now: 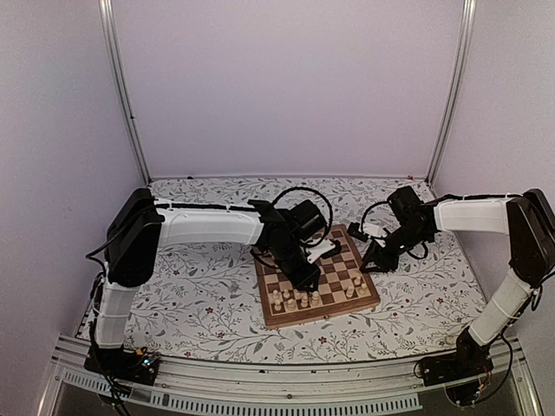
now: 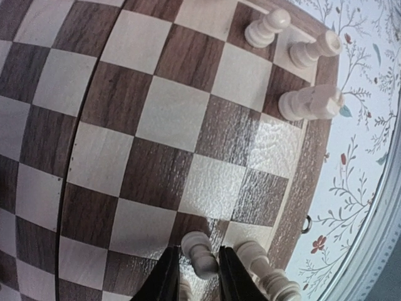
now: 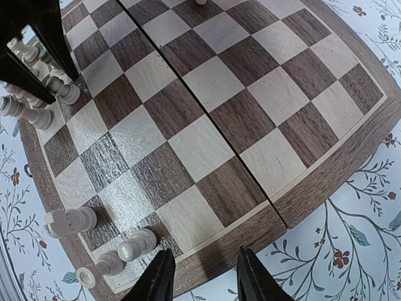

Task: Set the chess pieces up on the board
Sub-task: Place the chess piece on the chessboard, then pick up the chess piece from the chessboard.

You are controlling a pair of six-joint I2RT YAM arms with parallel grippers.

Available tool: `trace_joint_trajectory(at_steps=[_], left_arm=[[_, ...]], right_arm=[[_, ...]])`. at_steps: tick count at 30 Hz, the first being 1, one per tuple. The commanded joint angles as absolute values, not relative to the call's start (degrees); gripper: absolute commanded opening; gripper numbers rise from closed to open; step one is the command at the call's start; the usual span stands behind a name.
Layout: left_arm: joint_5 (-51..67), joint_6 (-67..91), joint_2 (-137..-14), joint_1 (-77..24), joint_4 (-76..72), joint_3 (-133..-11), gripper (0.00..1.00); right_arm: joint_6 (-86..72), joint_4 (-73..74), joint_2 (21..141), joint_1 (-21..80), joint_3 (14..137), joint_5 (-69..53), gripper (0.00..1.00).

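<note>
Left gripper (image 2: 199, 282): fingers (image 2: 168, 279) set barely wider than one pawn (image 2: 199, 249). The pawn stands upright between them on the board (image 2: 156, 119), near its edge, long axis vertical. Pads are not both touching it, so it is not firmly gripped. Neighbour piece (image 2: 254, 256) is just beside the outer finger.

Right gripper (image 3: 207, 282): wide apart, empty, over the board's border, well apart from that pawn.

Left arm is nearer; judged next move is a straight lift.
</note>
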State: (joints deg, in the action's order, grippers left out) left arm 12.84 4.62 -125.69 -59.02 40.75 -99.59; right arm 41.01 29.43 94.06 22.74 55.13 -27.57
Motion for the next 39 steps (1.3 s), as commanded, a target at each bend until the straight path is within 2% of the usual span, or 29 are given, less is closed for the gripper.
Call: trace_joint_trajectory(at_steps=[1, 7, 13, 22, 28, 39], left_arm=[[12.76, 4.24, -125.99, -59.85, 41.84, -100.98, 0.27], [10.65, 3.55, -123.03, -59.99, 43.73, -102.81, 0.31], [2.47, 0.87, -116.84, -59.03, 43.81, -102.56, 0.39], [-3.42, -2.00, -114.14, -49.66, 44.67, -100.01, 0.39], [5.82, 3.48, -111.92, -41.41, 32.50, -92.64, 0.40], [14.01, 7.63, -111.33, -38.40, 24.57, -85.01, 0.40]], right_arm=[[41.31, 30.01, 94.75, 22.65, 56.67, -27.86, 0.37], [41.06, 30.06, 94.45, 22.59, 56.69, -28.27, 0.37], [40.87, 30.06, 94.20, 22.62, 56.94, -28.72, 0.37], [40.29, 32.20, 89.81, 22.64, 63.76, -28.33, 0.38], [37.94, 33.59, 95.95, 23.91, 73.02, -35.79, 0.38], [36.72, 33.97, 115.00, 33.60, 87.69, -31.42, 0.43]])
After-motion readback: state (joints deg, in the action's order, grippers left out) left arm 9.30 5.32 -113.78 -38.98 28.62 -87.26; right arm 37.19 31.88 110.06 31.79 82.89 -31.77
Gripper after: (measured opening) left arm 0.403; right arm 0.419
